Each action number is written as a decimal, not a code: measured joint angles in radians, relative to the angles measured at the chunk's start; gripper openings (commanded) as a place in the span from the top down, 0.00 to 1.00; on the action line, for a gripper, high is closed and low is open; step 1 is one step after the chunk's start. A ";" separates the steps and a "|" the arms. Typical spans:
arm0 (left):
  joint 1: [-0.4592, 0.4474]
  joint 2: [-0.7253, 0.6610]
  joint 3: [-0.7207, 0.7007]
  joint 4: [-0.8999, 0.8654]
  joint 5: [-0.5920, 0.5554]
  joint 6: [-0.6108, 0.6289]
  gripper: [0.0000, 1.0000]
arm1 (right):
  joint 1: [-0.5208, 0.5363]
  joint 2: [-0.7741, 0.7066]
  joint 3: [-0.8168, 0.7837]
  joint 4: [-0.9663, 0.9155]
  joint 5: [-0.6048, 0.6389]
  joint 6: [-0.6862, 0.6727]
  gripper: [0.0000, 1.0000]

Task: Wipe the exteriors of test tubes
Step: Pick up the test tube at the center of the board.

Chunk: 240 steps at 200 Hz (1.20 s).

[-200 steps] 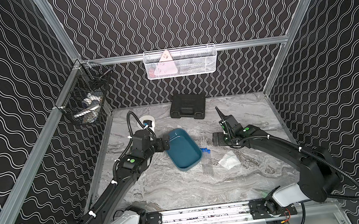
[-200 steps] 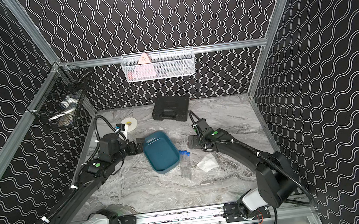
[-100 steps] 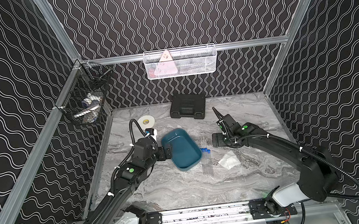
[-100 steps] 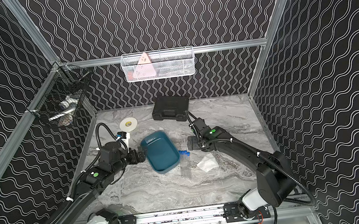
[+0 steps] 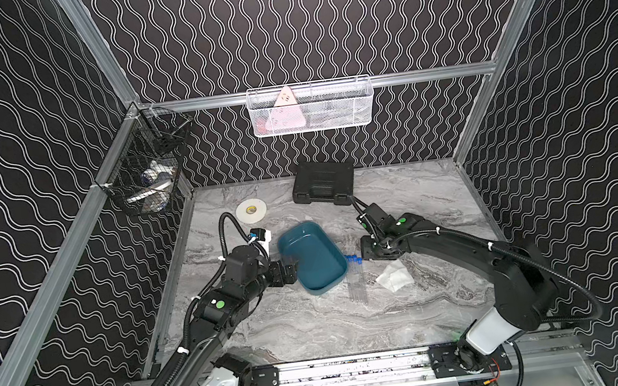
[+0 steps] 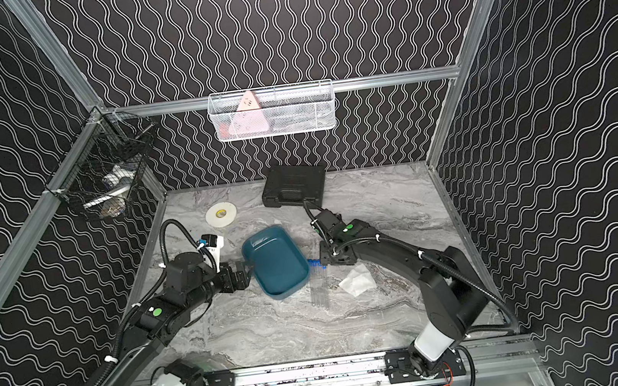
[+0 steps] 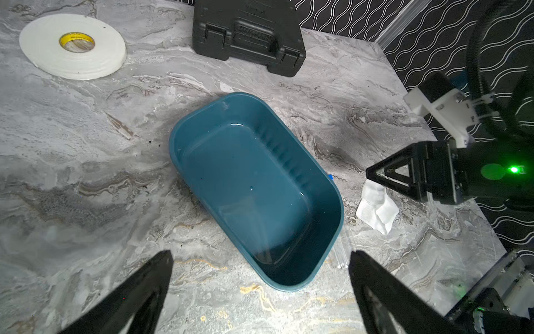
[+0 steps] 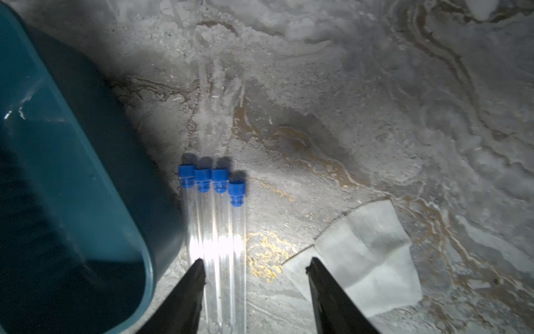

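Several clear test tubes (image 8: 215, 231) with blue caps lie side by side on the marble table, right next to the teal tray (image 8: 57, 173); they also show in both top views (image 5: 355, 280) (image 6: 318, 285). My right gripper (image 8: 255, 260) hovers low over their capped halves, jaws partly apart, one finger above the outermost tube and nothing gripped. In the top views the right gripper (image 5: 365, 253) is just beside the caps. A crumpled white tissue (image 8: 370, 254) lies under its other finger. My left gripper (image 7: 260, 254) stands wide open and empty at the tray's left side.
A black case (image 5: 324, 182) and a white tape roll (image 5: 250, 210) sit at the back of the table. A white wire basket (image 5: 311, 107) hangs on the back wall, a black one (image 5: 145, 178) on the left wall. The tray's rim (image 7: 173, 138) encloses nothing.
My left arm has drawn back toward the front, uncovering the tape roll. My right gripper has moved closer to the tubes and its jaws have narrowed. Tray and tubes stayed put.
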 measured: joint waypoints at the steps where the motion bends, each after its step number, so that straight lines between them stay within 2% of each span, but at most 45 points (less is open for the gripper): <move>1: 0.000 -0.002 -0.001 0.000 0.000 -0.002 0.01 | 0.000 0.004 0.002 0.000 -0.001 0.000 0.49; 38: 0.000 -0.024 -0.048 0.040 0.020 -0.032 0.01 | 0.003 0.079 0.011 0.003 -0.004 0.000 0.56; 93: 0.000 0.025 -0.061 0.105 0.053 -0.040 0.01 | 0.003 0.163 0.031 0.030 -0.028 0.009 0.61; 164: 0.000 0.046 -0.061 0.150 0.076 -0.043 0.01 | 0.004 0.192 0.029 0.045 -0.049 0.023 0.68; 240: -0.001 0.060 -0.061 0.154 0.079 -0.062 0.01 | 0.003 0.208 0.020 0.049 -0.051 0.014 0.68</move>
